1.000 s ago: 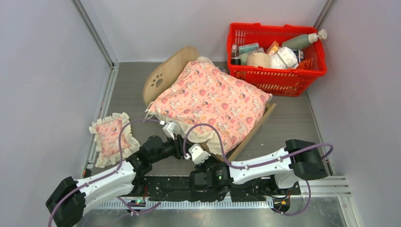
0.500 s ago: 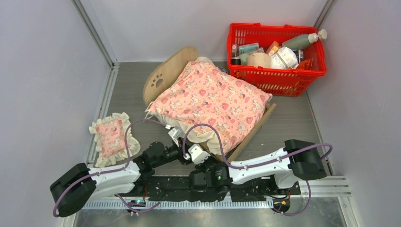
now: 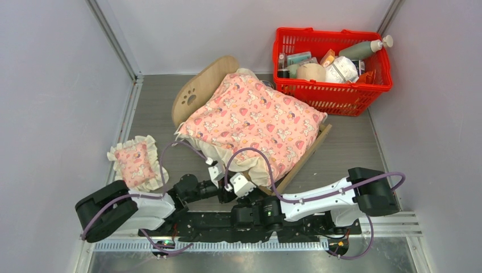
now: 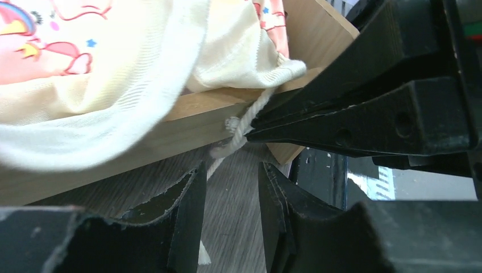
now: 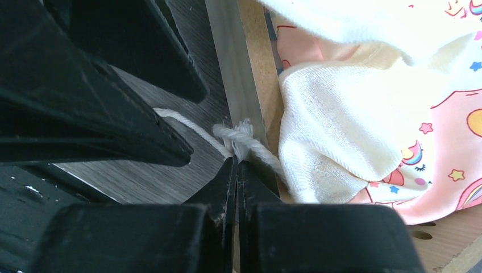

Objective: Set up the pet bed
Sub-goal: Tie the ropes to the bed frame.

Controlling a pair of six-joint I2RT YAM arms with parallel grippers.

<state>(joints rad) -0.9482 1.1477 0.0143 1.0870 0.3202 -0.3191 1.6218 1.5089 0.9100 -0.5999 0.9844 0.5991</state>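
Gently does it: our right gripper (image 5: 237,162) pinches the white cord (image 5: 193,131) on the light plywood pet bed (image 3: 202,91). The left gripper (image 4: 232,176) stands parted astride it. We should tug slowly.

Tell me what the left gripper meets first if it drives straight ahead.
Likely the white cord just ahead of the left gripper, then the bed's wooden rail right behind it; depth is unclear.

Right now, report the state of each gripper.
Left gripper: open, gripping nothing.
Right gripper: closed on the white cord at the pet bed frame.
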